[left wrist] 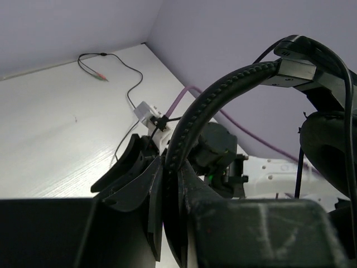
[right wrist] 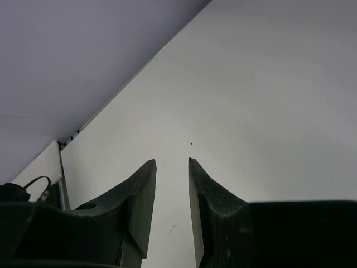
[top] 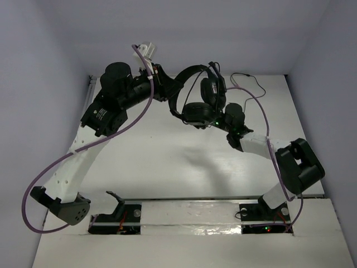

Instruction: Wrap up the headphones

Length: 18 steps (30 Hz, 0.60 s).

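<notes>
The black headphones (top: 192, 71) hang in the air at the back of the table. My left gripper (top: 169, 92) is shut on the ribbed headband (left wrist: 223, 89), which passes between its fingers (left wrist: 139, 190). One round earcup (top: 210, 92) hangs from the far end of the band and shows at the right of the left wrist view (left wrist: 329, 148). The thin black cord (top: 248, 78) trails over the table to the back right; its plugs (left wrist: 100, 77) lie on the table. My right gripper (right wrist: 172, 162) is open and empty, just below the headphones (top: 189, 114), over bare table.
Purple robot cables (top: 131, 120) loop along both arms. A white box (left wrist: 146, 110) sits on my right wrist. The white table (top: 167, 162) is walled at the back and sides, with a rail (top: 91, 84) on the left edge.
</notes>
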Tool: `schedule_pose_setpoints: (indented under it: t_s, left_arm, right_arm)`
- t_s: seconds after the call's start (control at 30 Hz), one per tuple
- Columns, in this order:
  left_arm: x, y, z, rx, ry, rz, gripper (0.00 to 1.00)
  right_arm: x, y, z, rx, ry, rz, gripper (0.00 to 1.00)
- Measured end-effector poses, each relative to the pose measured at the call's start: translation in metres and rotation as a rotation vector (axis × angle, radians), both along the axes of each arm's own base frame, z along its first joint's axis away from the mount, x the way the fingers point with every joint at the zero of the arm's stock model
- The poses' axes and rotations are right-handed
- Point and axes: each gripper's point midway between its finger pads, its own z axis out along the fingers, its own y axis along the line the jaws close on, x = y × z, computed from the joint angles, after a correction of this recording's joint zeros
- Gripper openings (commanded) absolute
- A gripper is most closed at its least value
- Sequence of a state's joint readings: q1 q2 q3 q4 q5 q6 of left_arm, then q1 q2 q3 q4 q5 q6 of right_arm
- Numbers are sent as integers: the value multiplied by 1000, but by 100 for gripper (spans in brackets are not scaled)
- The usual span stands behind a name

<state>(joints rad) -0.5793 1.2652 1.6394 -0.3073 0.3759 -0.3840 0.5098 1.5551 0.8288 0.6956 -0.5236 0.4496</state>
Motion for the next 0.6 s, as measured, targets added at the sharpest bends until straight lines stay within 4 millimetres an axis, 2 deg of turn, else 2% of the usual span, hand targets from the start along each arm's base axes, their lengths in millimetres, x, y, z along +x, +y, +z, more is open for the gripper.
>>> schedule_pose_setpoints:
  t_s: [0.13,0.3,0.43,0.5,0.6]
  left_arm:
    - [8,8,11,-35,7,60,0]
    - [23,22,30,-91,-9,161,0]
    - [35,32,39,-139,-16,224,0]
    - [41,38,45,-166,-20,251,0]
    - [53,53,53,-202,-32,321,0]
  right_arm:
    - [-2,4,-11,30,28,19,32]
    - [-13,5,-26,65,71,49,32]
    - [-21,5,-42,79,123,65,35]
    - [-23,4,-45,86,138,67,39]
    - [-26,4,-47,96,151,69,38]
